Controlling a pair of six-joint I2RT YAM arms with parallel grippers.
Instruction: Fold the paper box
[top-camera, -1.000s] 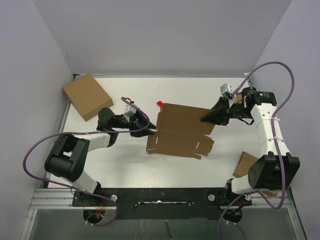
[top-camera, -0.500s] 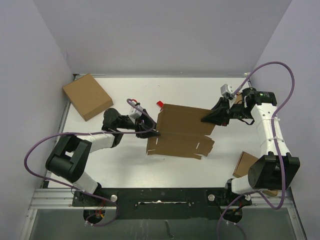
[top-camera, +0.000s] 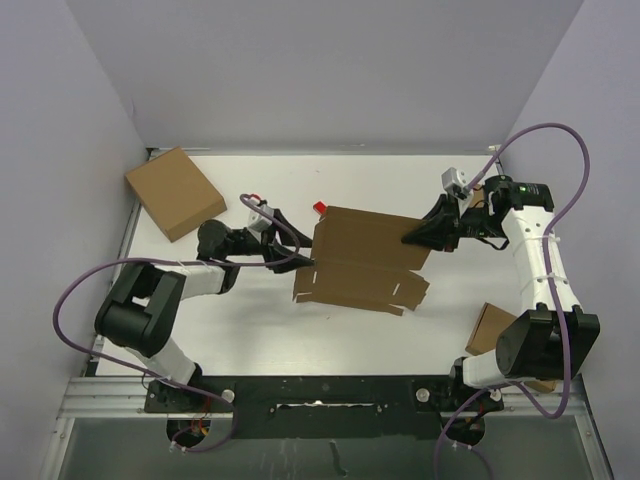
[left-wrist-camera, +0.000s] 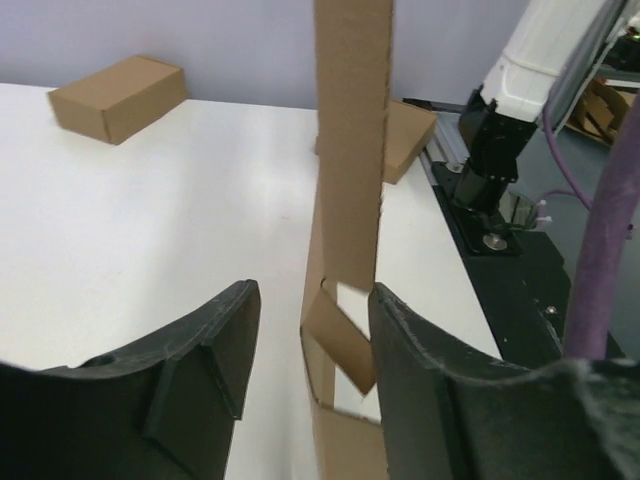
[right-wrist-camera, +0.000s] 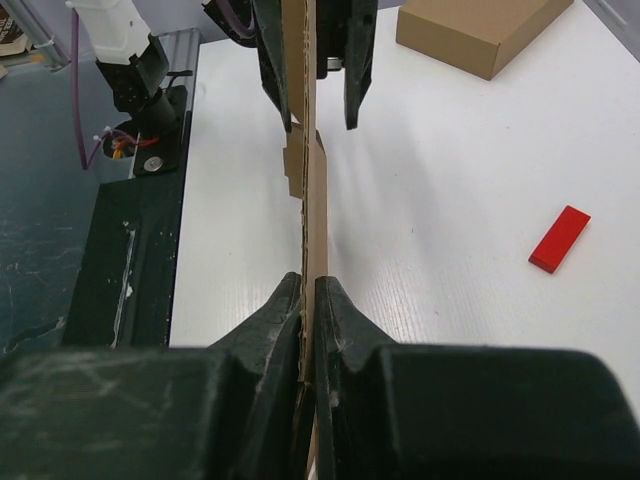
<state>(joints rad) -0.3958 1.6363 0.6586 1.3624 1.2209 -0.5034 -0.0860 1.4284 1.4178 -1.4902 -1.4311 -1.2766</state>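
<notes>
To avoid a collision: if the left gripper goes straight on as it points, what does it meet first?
The left gripper would probably meet the paper box first: its left edge stands right ahead, between the open jaws.

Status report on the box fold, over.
Right gripper shut on paper box edge. Left gripper open, straddling the opposite edge. Red block nearby, not blocking.

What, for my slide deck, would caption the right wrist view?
Right hand pinches the paper box edge-on; the left hand straddles its far end, open.
</notes>
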